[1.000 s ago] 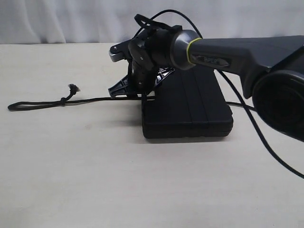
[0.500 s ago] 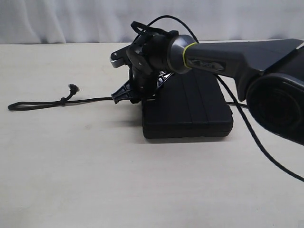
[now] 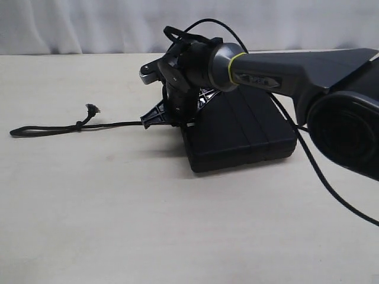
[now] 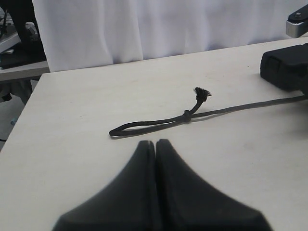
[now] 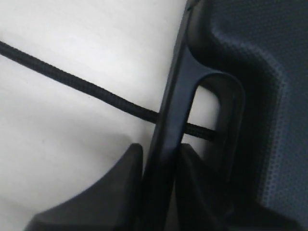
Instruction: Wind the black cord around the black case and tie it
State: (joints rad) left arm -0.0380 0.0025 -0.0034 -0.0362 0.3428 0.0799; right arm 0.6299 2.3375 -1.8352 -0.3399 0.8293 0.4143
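Black braided cord (image 3: 118, 123) crosses a pale table (image 3: 177, 236) in the exterior view. Its loop, knot and frayed tip lie well apart from the case (image 3: 249, 133), and its other end runs to the case's handle end. The right arm (image 3: 278, 71) reaches over the case and hides its far edge. The right gripper (image 3: 177, 118) points down at the handle end, just where the cord arrives. A glossy cable (image 3: 208, 20) arcs over the arm and drops past the case's opposite end. A white curtain (image 3: 71, 26) hangs beyond the case. Whether the handle end is off the table cannot be told.

Seen from the left wrist, the left gripper (image 4: 155, 144) hovers over bare table (image 4: 72, 144), fingers pressed together and holding nothing. The cord (image 4: 240, 107) lies near the tips but apart from them, its loop nearest and its knot and frayed tip further toward the case (image 4: 284, 67).

Seen from the right wrist, the right gripper (image 5: 159, 154) is clamped on the thin bar of the handle of the case (image 5: 269, 72), one finger on either side. The cord (image 5: 72, 78) lies on the table (image 5: 48, 144), passes under that bar just beyond the fingertips and shows again through the cutout. It is not between the fingers.
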